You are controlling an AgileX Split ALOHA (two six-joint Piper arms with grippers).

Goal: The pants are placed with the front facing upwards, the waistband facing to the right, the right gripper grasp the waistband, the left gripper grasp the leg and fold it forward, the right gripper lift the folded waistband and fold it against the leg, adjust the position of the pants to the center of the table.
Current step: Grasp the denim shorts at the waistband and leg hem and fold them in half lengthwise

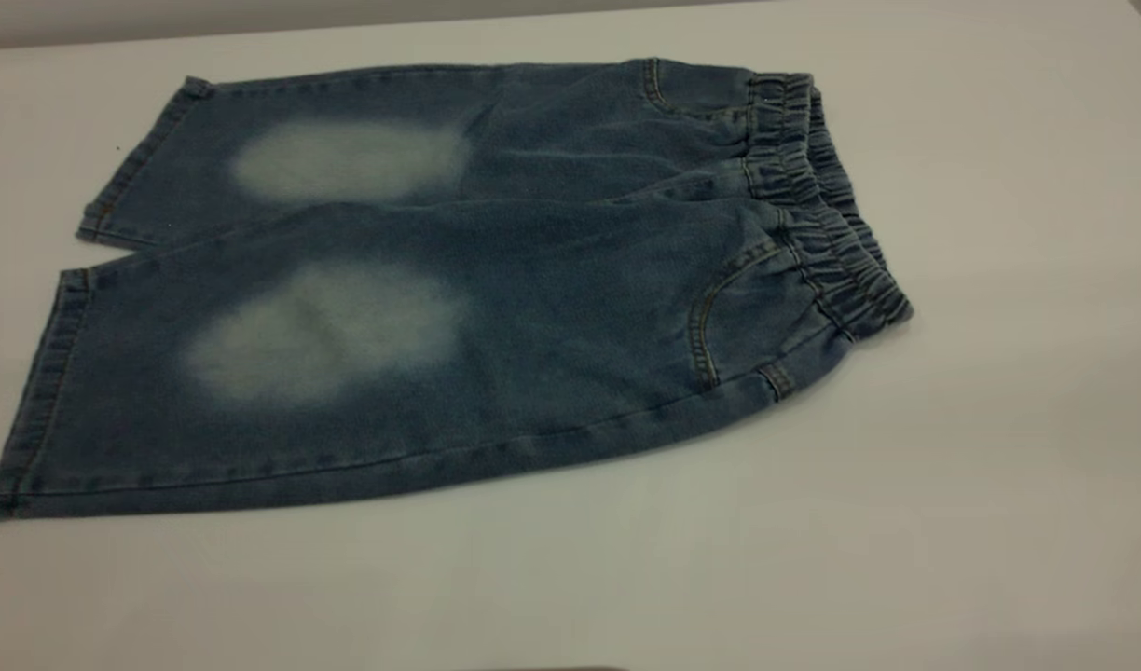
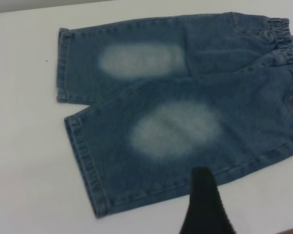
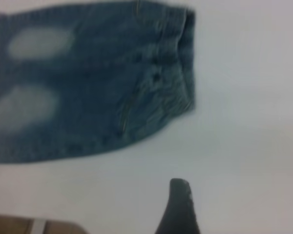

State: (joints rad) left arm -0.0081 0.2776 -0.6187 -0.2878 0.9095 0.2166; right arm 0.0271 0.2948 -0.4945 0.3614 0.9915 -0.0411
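Lying unfolded across the frame's centre, the denim pants (image 1: 459, 280) are not yet grasped — every fold remains; finger states cannot be told.

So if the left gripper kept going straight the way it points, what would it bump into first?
Probably the pants: one dark fingertip points at the near leg by its pale knee patch. Height above the cloth is unclear.
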